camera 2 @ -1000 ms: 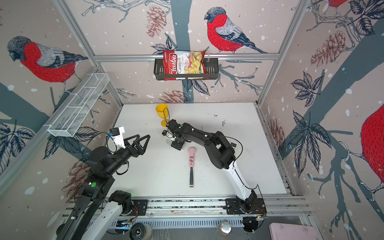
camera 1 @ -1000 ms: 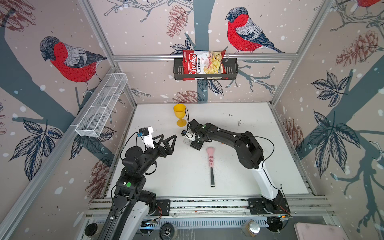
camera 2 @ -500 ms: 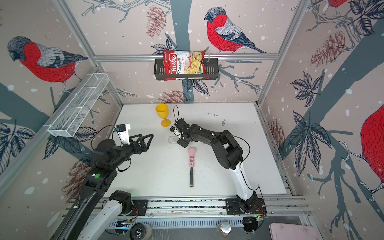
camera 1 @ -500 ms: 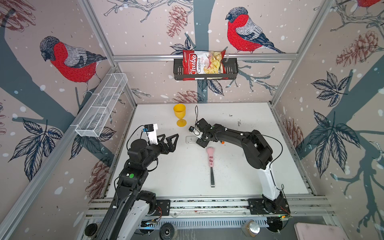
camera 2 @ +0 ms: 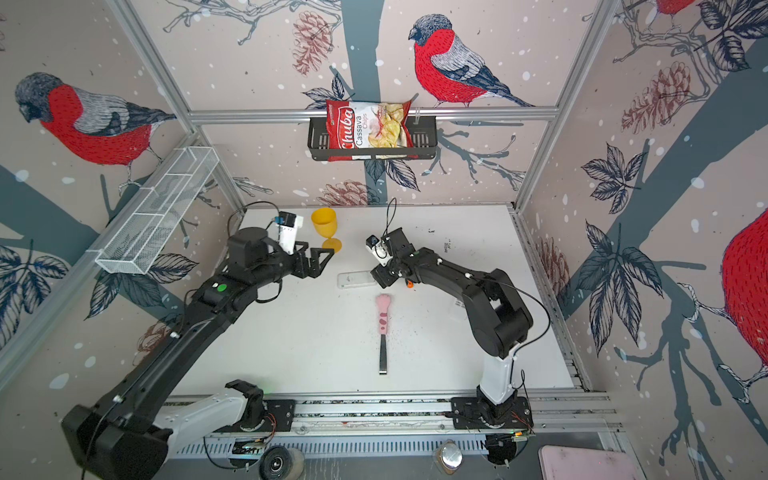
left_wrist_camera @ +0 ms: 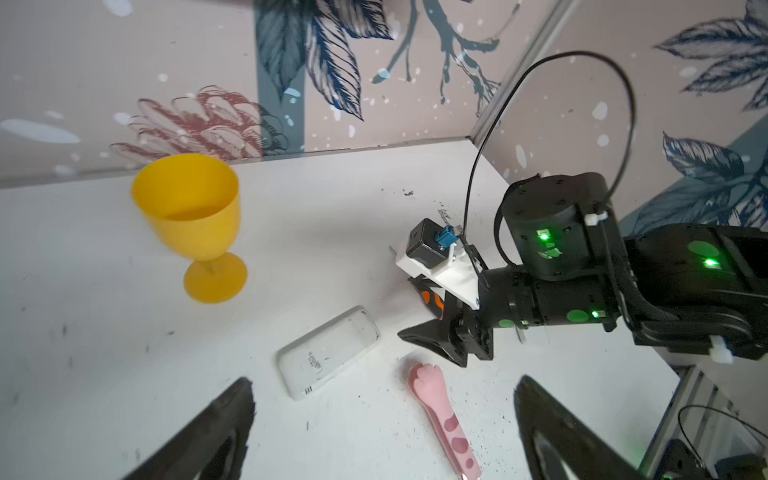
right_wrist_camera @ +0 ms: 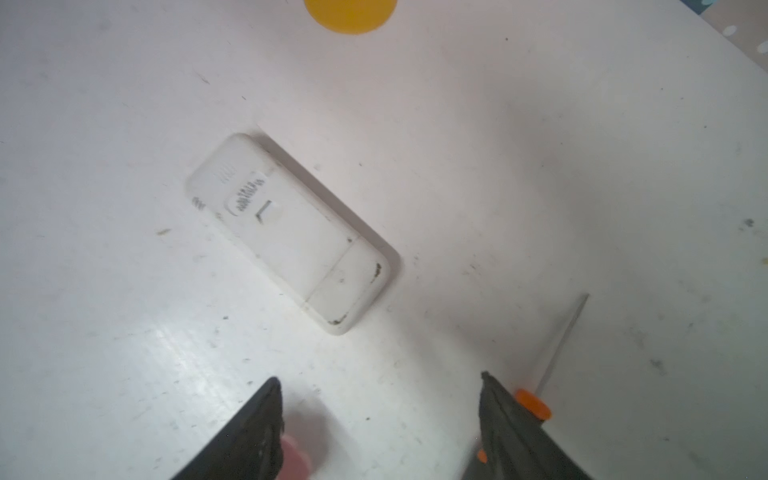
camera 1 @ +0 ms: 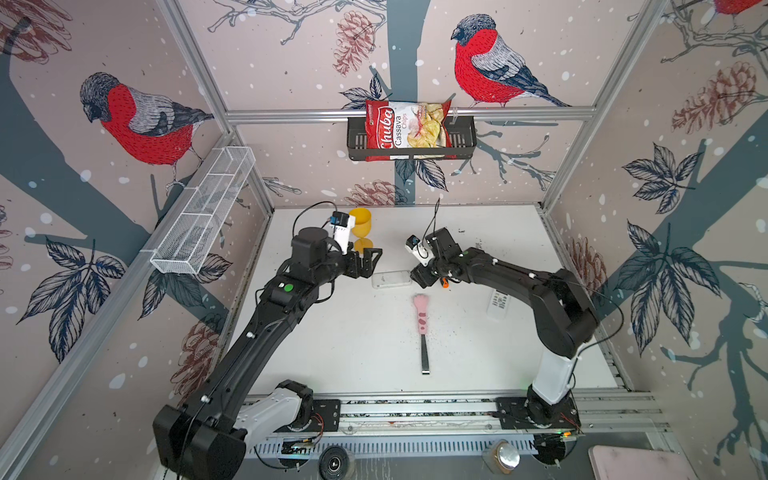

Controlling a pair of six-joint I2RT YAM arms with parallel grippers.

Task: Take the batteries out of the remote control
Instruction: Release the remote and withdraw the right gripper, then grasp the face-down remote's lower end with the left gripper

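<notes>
White remote point(right_wrist_camera: 291, 232) lies back-up on the bench point(right_wrist_camera: 540, 145), cover shut; no batteries show, so unloading looks unstarted. Left hand point(left_wrist_camera: 384, 382) gapes wide, right hand point(right_wrist_camera: 378, 378) stands parted, both empty.

The white remote control point(right_wrist_camera: 291, 232) lies flat, back up, its battery cover closed, just ahead of the right gripper point(right_wrist_camera: 378, 377), untouched.
</notes>
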